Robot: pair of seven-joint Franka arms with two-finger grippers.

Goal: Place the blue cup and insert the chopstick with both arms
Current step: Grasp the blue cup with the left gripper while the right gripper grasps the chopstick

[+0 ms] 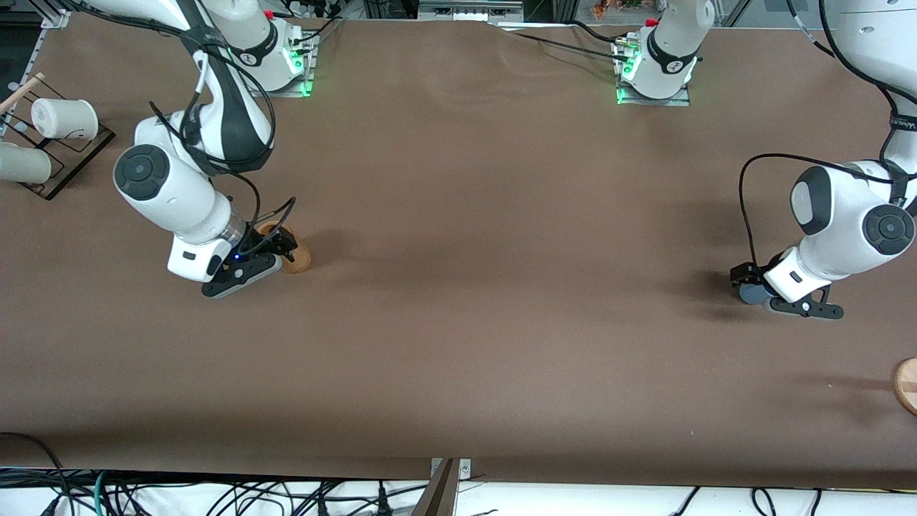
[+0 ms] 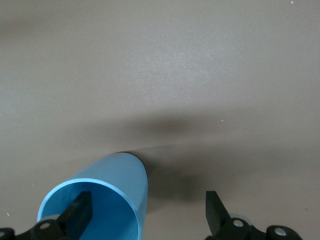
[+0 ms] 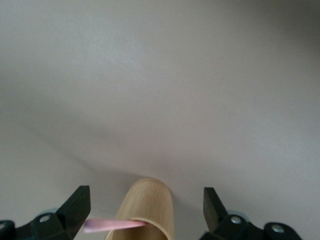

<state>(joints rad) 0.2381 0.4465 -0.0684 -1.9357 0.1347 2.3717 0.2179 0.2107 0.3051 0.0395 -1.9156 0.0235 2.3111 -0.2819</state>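
The blue cup [image 2: 112,192] stands on the brown table at the left arm's end, mostly hidden under the hand in the front view [image 1: 752,293]. My left gripper [image 2: 147,215] is open and is still above the cup, with neither finger [image 2: 79,212] inside it; it also shows in the front view [image 1: 745,279]. The pink chopstick [image 3: 107,225] sticks out of the tan holder [image 3: 152,205], which also shows in the front view [image 1: 295,256]. My right gripper [image 3: 145,210] is open well above the holder in the front view [image 1: 283,245].
Two white cups [image 1: 64,118] [image 1: 25,165] lie on a black rack [image 1: 75,159] at the right arm's end, with a wooden stick [image 1: 21,89] above it. A round wooden piece [image 1: 907,385] sits at the table's edge at the left arm's end.
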